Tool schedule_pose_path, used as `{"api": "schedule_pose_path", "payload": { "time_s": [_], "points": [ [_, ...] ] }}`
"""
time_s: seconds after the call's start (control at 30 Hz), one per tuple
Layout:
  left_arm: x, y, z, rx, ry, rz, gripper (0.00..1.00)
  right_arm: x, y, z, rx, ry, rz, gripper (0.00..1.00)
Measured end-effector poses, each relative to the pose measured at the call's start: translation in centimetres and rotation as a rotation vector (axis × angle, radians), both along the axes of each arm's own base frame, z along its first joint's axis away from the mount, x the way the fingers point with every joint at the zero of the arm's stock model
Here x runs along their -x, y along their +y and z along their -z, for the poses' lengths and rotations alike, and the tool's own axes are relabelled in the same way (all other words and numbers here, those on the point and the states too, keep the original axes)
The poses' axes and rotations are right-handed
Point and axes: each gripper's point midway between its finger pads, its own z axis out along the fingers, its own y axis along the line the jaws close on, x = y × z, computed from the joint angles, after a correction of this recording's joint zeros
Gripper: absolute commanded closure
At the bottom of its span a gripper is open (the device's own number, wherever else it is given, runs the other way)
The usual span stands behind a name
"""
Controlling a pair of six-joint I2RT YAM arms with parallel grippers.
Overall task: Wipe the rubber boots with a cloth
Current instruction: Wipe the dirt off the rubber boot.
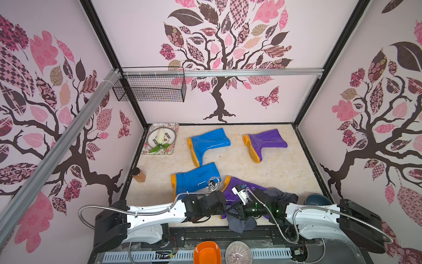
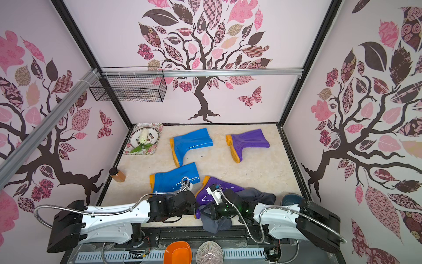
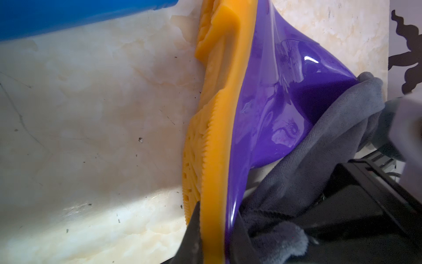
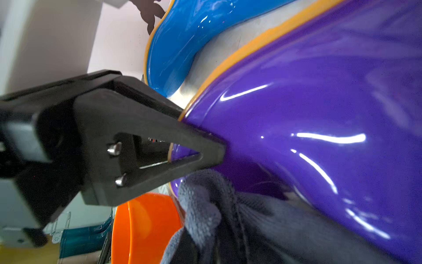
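Left claw (image 3: pixel 215 230) pinches the near purple boot (image 1: pixel 235 189) by its sole (image 3: pixel 219 114) at the counter's (image 1: pixel 274 169) near edge. Right claw (image 1: pixel 231 211), pressed together, seemingly grips the cloth (image 1: pixel 242 225) against that boot.

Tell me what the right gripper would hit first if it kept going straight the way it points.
Probably the toe of the nearer purple boot. The right gripper, shut on the cloth, points at it, with the left gripper clamped on it just beyond. Depth is hard to judge.
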Motion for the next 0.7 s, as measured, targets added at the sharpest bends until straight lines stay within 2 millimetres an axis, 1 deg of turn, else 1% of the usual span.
{"api": "schedule_pose_path", "payload": {
  "time_s": [0.17,0.23,0.33,0.43,0.47,0.53,0.6,0.7],
  "points": [
    [-0.1,-0.4,-0.4,0.042,0.006,-0.018,1.00,-2.0,-1.7,1.8,0.103,-0.048,0.117,1.00],
    [-0.1,-0.4,-0.3,0.051,0.011,-0.029,1.00,-2.1,-1.7,1.8,0.125,-0.056,0.114,1.00],
    [-0.1,-0.2,-0.2,0.058,0.017,-0.036,1.00,-1.5,-0.6,0.6,0.109,-0.074,0.062,1.00],
    [0.0,-0.3,-0.5,0.071,0.021,-0.037,1.00,0.0,1.1,-1.4,0.056,-0.113,-0.023,1.00],
    [0.0,-0.3,-0.5,0.072,0.023,-0.037,1.00,0.3,1.4,-1.7,0.043,-0.121,-0.038,1.00],
    [0.1,-0.2,-0.4,0.072,0.028,-0.041,1.00,0.6,1.5,-1.8,0.041,-0.129,-0.051,1.00],
    [0.1,-0.1,-0.1,0.068,0.032,-0.045,1.00,0.5,1.6,-1.3,0.051,-0.128,-0.054,1.00],
    [0.2,0.3,0.2,0.060,0.036,-0.048,1.00,0.6,1.5,0.1,0.079,-0.115,-0.057,1.00]
  ]
}}
